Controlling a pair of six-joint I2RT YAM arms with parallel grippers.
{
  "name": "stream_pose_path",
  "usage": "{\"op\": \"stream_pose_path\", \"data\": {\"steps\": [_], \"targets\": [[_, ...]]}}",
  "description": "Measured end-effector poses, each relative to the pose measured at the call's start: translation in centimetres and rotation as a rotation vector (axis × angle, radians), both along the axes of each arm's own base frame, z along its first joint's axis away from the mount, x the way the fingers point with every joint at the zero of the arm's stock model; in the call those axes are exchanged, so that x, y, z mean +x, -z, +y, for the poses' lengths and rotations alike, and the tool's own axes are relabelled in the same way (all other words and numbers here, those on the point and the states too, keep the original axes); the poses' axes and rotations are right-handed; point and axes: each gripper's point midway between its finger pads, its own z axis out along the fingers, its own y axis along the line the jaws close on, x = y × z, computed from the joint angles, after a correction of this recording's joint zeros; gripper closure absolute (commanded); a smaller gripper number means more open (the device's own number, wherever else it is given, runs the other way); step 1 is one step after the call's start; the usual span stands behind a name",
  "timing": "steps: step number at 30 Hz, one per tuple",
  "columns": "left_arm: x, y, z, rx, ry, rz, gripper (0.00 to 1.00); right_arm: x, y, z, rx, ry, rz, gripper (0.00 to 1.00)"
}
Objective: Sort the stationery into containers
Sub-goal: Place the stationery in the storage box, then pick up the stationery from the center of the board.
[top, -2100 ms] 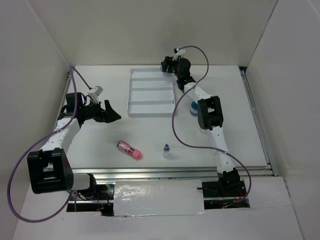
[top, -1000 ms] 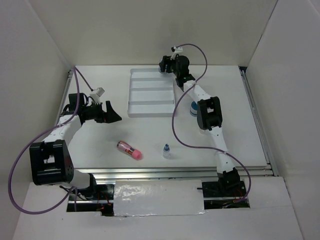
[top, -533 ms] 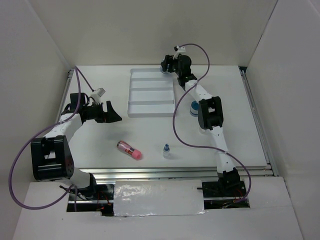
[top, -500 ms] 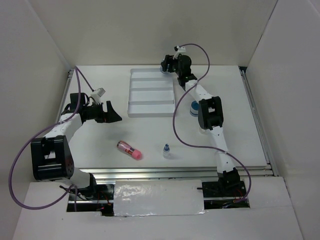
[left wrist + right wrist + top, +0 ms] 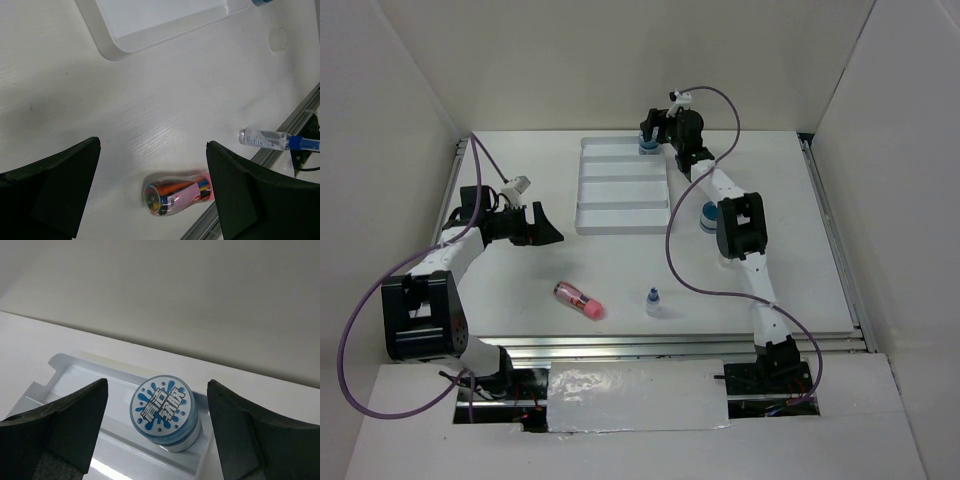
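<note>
A: Hovering at the far end of the white tray (image 5: 75, 372), the right gripper (image 5: 156, 387) has its fingers spread wide?
B: Yes. One blue pot (image 5: 162, 412) stands upright between them, touching neither, in the farthest compartment.
A: And the left gripper (image 5: 152, 145)?
B: Also wide, holding nothing. The pink tube (image 5: 175, 192) lies on the table (image 5: 150, 100) below it, with the small bottle (image 5: 265, 139) near.

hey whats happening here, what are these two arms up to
Two arms are sorting stationery into a white tray. The right end effector is open at the tray's far end, its fingers either side of a blue pot that sits in the farthest compartment, not gripped. The left end effector is open and empty above the table. A pink tube, a small bottle and a second blue pot lie outside the tray, not yet sorted.
</note>
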Motion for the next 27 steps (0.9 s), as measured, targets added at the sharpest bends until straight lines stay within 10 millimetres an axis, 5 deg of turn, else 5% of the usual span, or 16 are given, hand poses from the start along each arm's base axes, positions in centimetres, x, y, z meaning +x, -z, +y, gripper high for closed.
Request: {"op": "stream_pose_path", "data": {"steps": [7,9,12,17,20,23,27], "targets": [[0.1,-0.2,0.3,0.026,0.000,-0.010,0.01,-2.7,1.8,-0.8,-0.062,-0.033,0.074,0.17],[-0.1,-0.5,0.4,0.035,-0.001,-0.016,0.01,-3.9,0.9,-1.6,-0.081,-0.046,0.119,0.14],[-0.3,-1.5,0.6,0.065,0.006,-0.063,0.01,-6.2,-3.1,-4.4,-0.111,-0.052,0.172,0.07],[-0.8,-3.6,0.9,0.111,0.020,-0.153,0.01,-11.6,-13.8,-13.0,-0.182,0.025,0.150,0.02],[-1.1,-4.2,0.8,0.121,0.022,-0.173,0.01,-14.8,-17.3,-17.7,-0.241,0.077,0.164,0.00],[-1.6,-4.4,0.7,0.125,0.023,-0.179,0.01,-17.0,-16.2,-19.3,-0.311,0.063,0.254,0.00],[-2.4,-4.8,0.2,0.131,0.033,-0.192,0.01,-20.0,-8.7,-18.5,-0.408,-0.061,0.501,0.00]]}}
